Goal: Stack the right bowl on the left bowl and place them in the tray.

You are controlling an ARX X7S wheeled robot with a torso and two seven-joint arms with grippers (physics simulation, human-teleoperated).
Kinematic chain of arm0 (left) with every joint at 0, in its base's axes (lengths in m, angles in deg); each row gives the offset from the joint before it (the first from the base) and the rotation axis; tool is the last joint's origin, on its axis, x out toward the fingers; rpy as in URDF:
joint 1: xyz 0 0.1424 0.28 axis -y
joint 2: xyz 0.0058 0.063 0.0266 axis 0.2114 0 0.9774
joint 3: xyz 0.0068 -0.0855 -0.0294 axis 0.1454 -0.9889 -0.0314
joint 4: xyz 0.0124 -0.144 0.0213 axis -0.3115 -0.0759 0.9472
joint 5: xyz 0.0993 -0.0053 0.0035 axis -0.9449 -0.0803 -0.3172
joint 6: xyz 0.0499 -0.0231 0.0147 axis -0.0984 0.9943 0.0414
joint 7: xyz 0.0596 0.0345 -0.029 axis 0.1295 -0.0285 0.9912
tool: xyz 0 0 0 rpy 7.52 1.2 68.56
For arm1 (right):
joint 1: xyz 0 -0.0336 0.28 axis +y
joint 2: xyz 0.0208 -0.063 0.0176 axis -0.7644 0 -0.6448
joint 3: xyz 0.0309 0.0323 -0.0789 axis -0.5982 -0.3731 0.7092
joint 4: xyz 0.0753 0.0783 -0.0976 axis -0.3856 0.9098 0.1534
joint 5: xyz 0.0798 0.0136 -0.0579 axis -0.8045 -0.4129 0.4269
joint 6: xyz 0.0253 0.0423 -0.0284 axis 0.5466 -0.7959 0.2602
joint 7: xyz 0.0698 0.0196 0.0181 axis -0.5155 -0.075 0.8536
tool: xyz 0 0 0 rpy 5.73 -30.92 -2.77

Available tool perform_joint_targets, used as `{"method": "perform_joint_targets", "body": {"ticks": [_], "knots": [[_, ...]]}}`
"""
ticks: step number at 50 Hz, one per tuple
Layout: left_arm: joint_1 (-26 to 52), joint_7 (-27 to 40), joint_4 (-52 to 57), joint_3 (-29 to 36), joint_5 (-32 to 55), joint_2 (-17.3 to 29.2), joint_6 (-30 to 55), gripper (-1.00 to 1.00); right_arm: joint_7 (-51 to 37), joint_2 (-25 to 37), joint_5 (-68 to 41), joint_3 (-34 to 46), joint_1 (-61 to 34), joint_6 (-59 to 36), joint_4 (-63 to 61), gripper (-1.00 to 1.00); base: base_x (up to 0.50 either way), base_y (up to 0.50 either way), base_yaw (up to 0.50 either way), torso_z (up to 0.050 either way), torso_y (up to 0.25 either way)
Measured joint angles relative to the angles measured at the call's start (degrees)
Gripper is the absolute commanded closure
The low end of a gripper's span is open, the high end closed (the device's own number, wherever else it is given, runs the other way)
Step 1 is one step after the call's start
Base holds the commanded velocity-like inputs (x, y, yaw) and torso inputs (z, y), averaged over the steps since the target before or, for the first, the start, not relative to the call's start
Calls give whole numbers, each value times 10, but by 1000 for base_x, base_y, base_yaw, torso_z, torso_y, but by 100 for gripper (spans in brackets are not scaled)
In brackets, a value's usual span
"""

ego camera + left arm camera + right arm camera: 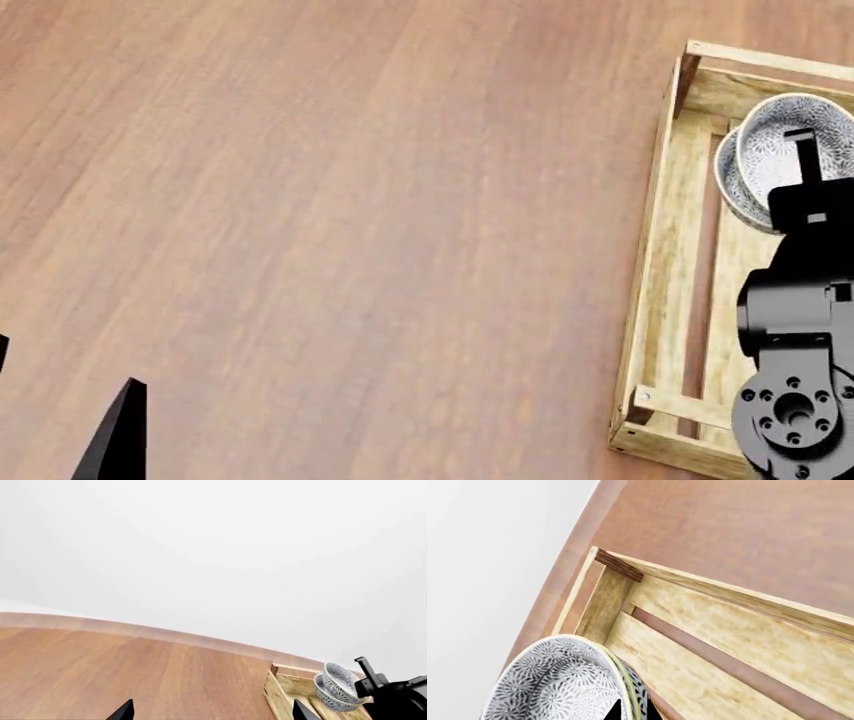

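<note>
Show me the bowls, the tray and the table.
bowls [787, 130]: head view, inside of the top bowl.
tray [663, 250]: head view, its long side wall.
table [334, 220]: head view, bare wood top.

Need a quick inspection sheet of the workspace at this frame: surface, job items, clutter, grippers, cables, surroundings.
Surface: wooden table.
Job's things: two patterned bowls nested, over the far end of the tray; whether resting on its floor cannot be told.
Clutter: nothing seen.
Grippers: right gripper at the bowls' rim, one finger inside; closure cannot be told. Left gripper open, off to the side.
Cables: nothing seen.
Surroundings: plain white backdrop.
</note>
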Motion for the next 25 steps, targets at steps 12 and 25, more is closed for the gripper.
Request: {"method": "perform_joint_targets", "body": {"ticks": [12,25], "knots": [[1,0,-3,0,2,0,1,-100,19,-12,12,4,-48,13,86,100,0,0,0,0,1],[2,2,-4,1,3,1,3,-100,41,-20,17,4,-88,20,168,100,0,0,0,0,1]]}}
